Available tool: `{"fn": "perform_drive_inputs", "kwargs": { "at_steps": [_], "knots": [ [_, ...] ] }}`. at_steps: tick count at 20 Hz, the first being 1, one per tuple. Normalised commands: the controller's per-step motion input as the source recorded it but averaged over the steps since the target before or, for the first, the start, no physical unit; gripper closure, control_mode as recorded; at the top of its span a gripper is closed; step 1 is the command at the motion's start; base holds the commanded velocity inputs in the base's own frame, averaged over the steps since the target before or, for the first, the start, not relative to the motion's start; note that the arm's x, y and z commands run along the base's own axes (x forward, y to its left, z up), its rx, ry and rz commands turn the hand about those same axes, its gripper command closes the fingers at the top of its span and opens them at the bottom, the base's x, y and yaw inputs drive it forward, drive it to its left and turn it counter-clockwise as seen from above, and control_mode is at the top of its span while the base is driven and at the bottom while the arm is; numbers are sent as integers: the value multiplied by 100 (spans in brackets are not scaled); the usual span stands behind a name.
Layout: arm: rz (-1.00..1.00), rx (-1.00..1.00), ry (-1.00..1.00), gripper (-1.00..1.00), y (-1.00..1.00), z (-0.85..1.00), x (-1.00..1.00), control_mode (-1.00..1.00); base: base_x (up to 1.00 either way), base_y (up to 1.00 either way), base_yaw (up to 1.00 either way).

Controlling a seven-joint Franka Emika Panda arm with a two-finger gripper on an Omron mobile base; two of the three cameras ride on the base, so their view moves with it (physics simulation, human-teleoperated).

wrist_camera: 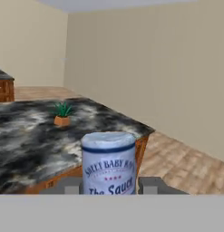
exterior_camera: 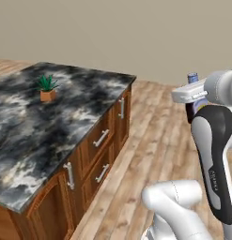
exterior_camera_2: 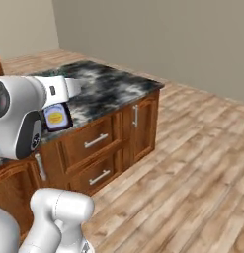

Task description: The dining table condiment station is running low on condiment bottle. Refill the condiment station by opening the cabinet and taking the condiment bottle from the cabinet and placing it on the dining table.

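The robot's two-finger gripper is holding the small dark sauce bottle with the blue cap upright. The long black-and-grey marbled stone table is waiting ahead, to the left and lower.

Condiment bottle mostly hidden behind the arm; table cropped by the left edge.

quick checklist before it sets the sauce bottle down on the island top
1. Bottle in the pincer: ok, the condiment bottle sits between the fingers.
2. Bottle upright: ok, cap up in the left base view.
3. Bottle over the dining table: not ok, it hangs off the table's edge, above the floor.
4. Landing spot free: ok, bare stone beside the small potted plant.
5. Grip firmness: cannot tell.
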Motion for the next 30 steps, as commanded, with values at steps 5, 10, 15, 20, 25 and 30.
{"fn": "perform_drive_inputs", "kwargs": {
  "at_steps": [5,10,15,20,25,30],
  "knots": [
    [0,0,0,100,0,0,0,100,18,13,69],
    [0,0,0,100,0,0,0,100,12,52,61],
    [0,0,0,100,0,0,0,100,37,92,53],
    [0,0,0,100,0,0,0,100,59,100,46],
    [0,0,0,100,0,0,0,100,16,100,43],
    [0,0,0,100,0,0,0,100,39,100,35]
  ]
}}
